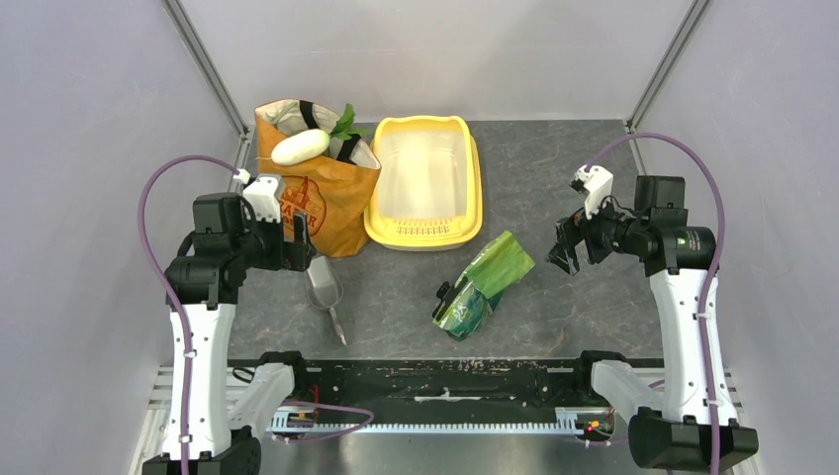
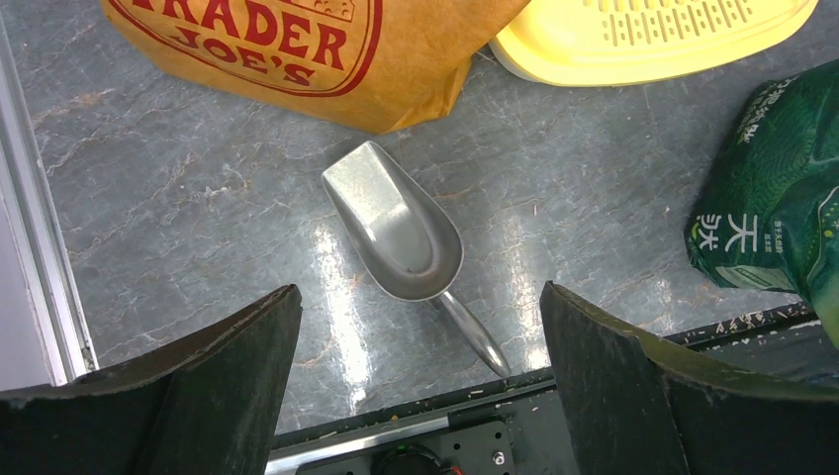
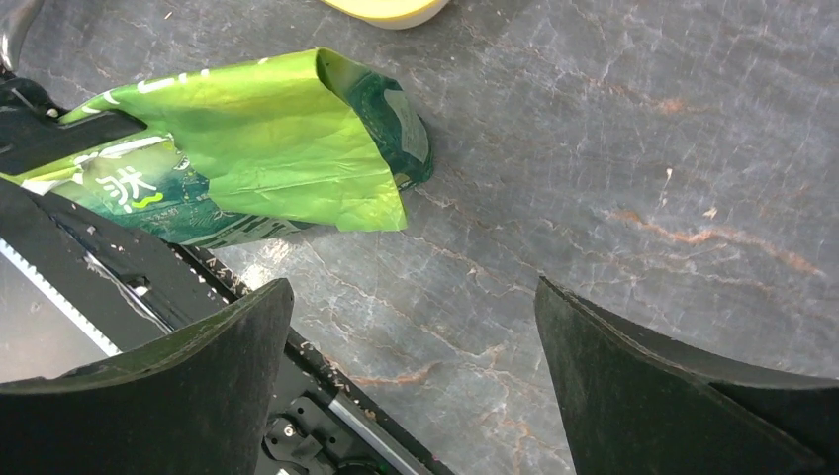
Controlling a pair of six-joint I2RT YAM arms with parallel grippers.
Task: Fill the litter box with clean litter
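L gripper (image 1: 300, 236) & R gripper (image 1: 566, 253) both wide open, holding nothing. Litter box (image 1: 422, 231) sits bare at back beside the paper bag (image 1: 322, 198). No clean litter visible, prob inside green bag (image 1: 485, 282). L: take scoop (image 2: 396, 228) by handle. R: pinch bag's folded top, keep mouth up.

Bright, even overhead light, soft shadows; glare streaks on table (image 2: 334, 297) toward 6 o'clock; frames sharp.

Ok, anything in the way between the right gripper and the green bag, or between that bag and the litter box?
Nothing visible. The right gripper hangs open beside the green bag over bare table, and only bare table lies between the bag and the litter box.
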